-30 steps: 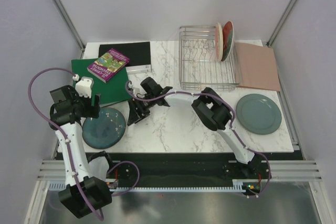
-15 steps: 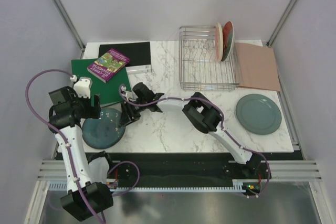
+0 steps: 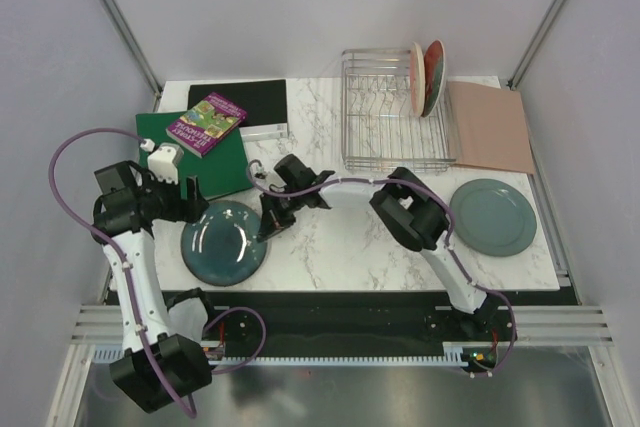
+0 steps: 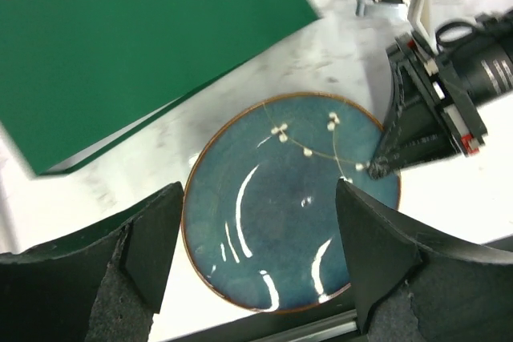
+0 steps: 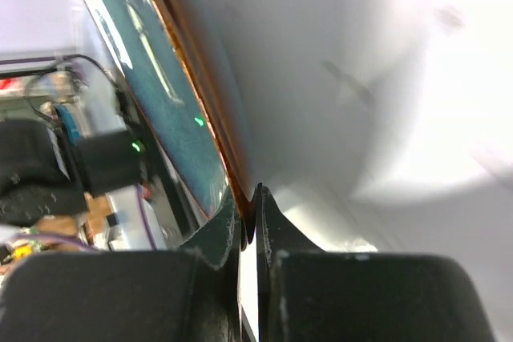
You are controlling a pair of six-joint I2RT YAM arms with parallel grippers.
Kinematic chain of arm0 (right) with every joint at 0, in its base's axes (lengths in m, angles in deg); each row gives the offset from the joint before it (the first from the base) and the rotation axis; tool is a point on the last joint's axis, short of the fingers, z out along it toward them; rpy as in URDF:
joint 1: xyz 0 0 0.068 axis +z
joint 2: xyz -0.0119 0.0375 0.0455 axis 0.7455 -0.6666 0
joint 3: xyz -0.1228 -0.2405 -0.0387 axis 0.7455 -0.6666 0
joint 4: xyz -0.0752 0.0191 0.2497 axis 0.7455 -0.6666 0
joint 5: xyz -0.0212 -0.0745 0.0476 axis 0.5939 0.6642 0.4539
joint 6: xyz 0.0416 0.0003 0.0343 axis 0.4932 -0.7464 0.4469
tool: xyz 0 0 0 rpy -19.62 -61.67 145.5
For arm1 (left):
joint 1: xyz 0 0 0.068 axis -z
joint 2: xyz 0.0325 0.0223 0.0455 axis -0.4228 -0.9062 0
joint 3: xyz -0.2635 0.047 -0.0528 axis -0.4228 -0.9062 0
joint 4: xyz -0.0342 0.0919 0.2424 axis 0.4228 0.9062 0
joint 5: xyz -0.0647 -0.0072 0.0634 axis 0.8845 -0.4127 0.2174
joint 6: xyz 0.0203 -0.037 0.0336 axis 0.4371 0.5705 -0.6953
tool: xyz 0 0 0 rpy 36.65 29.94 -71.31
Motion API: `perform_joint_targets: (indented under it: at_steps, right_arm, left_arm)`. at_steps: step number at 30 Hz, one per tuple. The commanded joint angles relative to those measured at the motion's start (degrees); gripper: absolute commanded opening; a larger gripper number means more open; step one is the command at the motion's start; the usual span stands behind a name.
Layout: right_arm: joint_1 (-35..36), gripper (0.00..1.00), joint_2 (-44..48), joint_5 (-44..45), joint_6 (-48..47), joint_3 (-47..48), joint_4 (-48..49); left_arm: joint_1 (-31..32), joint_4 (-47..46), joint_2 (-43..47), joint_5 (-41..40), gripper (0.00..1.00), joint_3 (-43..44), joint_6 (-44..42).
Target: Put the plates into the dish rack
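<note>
Right gripper (image 5: pixel 248 198): fingers clenched on the rim of the teal plate (image 3: pixel 225 243), at the edge nearest frame centre in the top view. The rim passes between the tips in the right wrist view. Whether the plate is clear of the table (image 3: pixel 330 237) or resting on it cannot be determined. Left gripper (image 4: pixel 256 190): fingers spread wide, holding nothing, poised above the same plate at lower left of the top view. Governing relation: the rack (image 3: pixel 395 162) lies up and to the right of the gripped plate, well apart, and only the right arm has hold. The plate lies face up; in my judgement it must be turned onto its edge to enter the tines. Cream plate (image 3: pixel 417 72) and red plate (image 3: pixel 435 67) stand on edge at the rack's right end; slots to their left appear free. Grey plate (image 3: pixel 492 217) lies flat at right, not yet loaded. The binder (image 3: pixel 225 162) sits just above the teal plate. Nothing but the right arm itself lies between plate and rack.
</note>
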Motion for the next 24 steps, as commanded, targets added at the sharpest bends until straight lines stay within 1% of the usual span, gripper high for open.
perform_joint_targets:
  at_steps: [1, 3, 5, 6, 8, 9, 10, 11, 12, 13, 15, 16, 20, 24]
  right_arm:
    - [-7.39, 0.00, 10.52, 5.71, -12.00, -4.66, -8.43]
    - [-10.80, 0.00, 12.99, 6.15, -14.90, -7.46, -12.04]
    - [-13.28, 0.00, 16.42, 6.15, -16.66, -9.76, -14.93]
    - [-15.55, 0.00, 17.47, 6.07, -17.45, -12.12, -15.82]
    - [-17.59, 0.00, 20.55, 5.46, -20.70, -14.59, -17.93]
    - [-19.34, 0.00, 22.39, 3.97, -21.93, -17.13, -18.38]
    - [-20.14, 0.00, 23.36, 3.09, -23.25, -18.37, -18.82]
    - [-21.01, 0.00, 24.16, 1.60, -23.44, -19.60, -18.73]
    - [-22.50, 0.00, 25.82, -1.37, -23.53, -21.53, -18.56]
    - [-23.13, 0.00, 26.53, -2.62, -23.44, -22.42, -18.21]
    - [-23.92, 0.00, 28.37, -4.47, -23.09, -23.56, -17.42]
    - [-23.92, 0.00, 29.25, -6.74, -23.18, -23.57, -17.24]
    - [-23.93, 0.00, 29.79, -10.54, -20.72, -22.87, -14.96]
    - [-23.92, 0.00, 29.53, -12.30, -17.21, -20.32, -12.76]
  left_arm:
    - [-0.32, 0.01, -2.95, 13.58, 0.83, -0.12, -0.32]
    - [-0.23, -0.60, -5.14, 18.40, 0.83, -1.09, -1.73]
    - [0.21, -0.78, -7.43, 20.53, 0.83, -0.66, -4.00]
    - [0.21, -1.04, -9.87, 24.54, 0.83, -0.66, -5.15]
    - [0.21, -1.13, -12.70, 28.52, 0.83, -0.31, -8.66]
    - [0.21, -1.22, -16.45, 33.50, 0.83, -0.04, -9.63]
    - [0.29, -1.22, -18.32, 36.07, 0.84, 0.57, -11.12]
    - [0.47, -1.31, -20.69, 38.71, 0.90, 0.83, -11.83]
    - [0.73, -1.48, -22.54, 42.30, 0.99, 1.10, -12.10]
    - [1.95, -2.01, -26.12, 43.12, 1.00, 1.88, -12.28]
    - [3.62, -2.80, -28.43, 42.96, 1.00, 2.59, -12.28]
    - [5.81, -4.11, -30.01, 42.17, 1.00, 2.33, -12.19]
    - [10.22, -11.13, -30.46, 37.25, 1.00, 0.05, -10.44]
    - [14.26, -16.42, -32.04, 32.50, 1.00, -1.45, -8.15]
